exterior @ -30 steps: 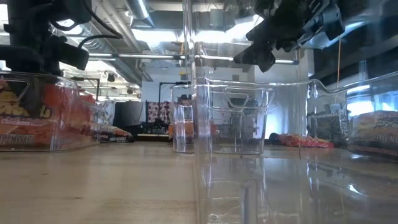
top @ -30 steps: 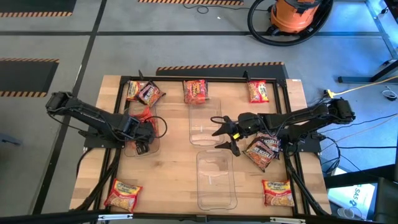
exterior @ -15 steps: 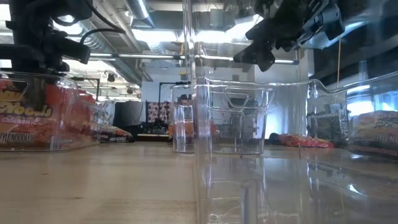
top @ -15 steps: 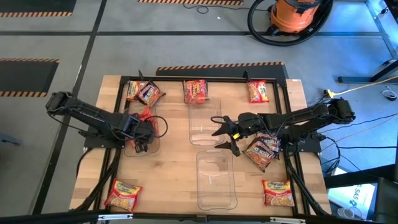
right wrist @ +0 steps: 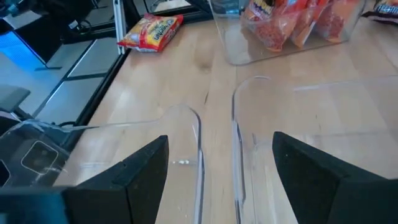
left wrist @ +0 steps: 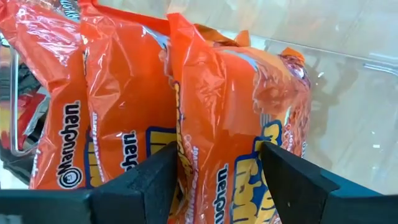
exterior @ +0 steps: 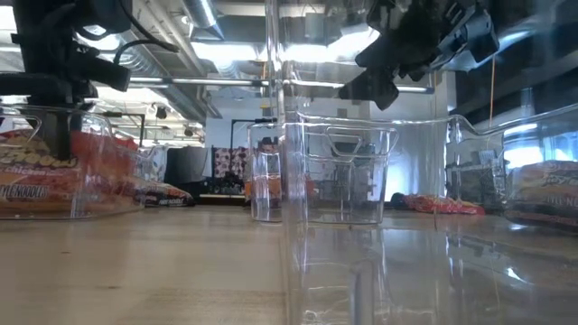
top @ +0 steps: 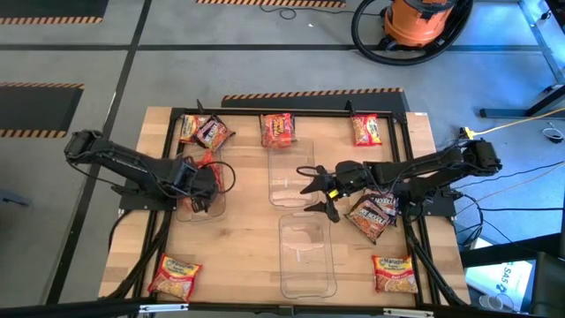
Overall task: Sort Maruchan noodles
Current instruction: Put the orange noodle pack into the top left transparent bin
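Several orange-red Maruchan packets (left wrist: 124, 112) stand on edge in the clear left bin (top: 201, 205). My left gripper (top: 199, 191) hangs over that bin, pointing steeply down and open, its fingers on either side of the top of one packet (left wrist: 217, 143). My right gripper (top: 316, 191) hovers open and holds nothing, above the gap between the two middle bins (right wrist: 199, 134) (right wrist: 239, 118). Loose packets lie flat on the table: far left (top: 203, 131), far middle (top: 276, 129), far right (top: 366, 130), right (top: 371, 214), near right (top: 395, 274), near left (top: 174, 276). My left gripper's fingers (left wrist: 149, 180) flank the upper edge of an orange-red packet (left wrist: 186, 124) from above. I cannot tell whether they touch it. The packet stands on edge in the left bin, leaning on the other packets.
Two clear bins stand in the table's middle, one farther (top: 291, 172) and one nearer (top: 307, 256). The right arm reaches over the packet at the right. Bare wood shows between the left bin and the middle bins. Black frame rails run along the table's sides.
In the low view, the orange-red packet under my left gripper has sunk lower into the left bin and tipped over a little. My left gripper has tipped slightly above the bin.
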`<action>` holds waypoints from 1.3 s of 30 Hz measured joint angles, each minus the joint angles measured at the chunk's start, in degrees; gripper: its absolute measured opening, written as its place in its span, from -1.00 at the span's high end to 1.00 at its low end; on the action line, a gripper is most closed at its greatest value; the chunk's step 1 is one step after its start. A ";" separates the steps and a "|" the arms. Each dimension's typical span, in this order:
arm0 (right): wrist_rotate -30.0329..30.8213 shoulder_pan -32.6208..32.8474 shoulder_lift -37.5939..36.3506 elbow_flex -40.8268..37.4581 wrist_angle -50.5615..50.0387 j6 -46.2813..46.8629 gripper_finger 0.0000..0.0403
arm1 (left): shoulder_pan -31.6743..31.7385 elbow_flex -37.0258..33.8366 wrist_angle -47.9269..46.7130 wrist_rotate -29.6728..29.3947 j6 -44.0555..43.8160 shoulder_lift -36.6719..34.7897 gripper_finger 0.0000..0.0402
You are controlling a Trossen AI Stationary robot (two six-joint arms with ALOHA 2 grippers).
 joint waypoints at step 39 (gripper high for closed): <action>-1.26 -38.31 -3.86 0.02 -4.54 1.62 -0.31 | 48.48 20.73 52.76 22.32 23.74 28.59 -0.10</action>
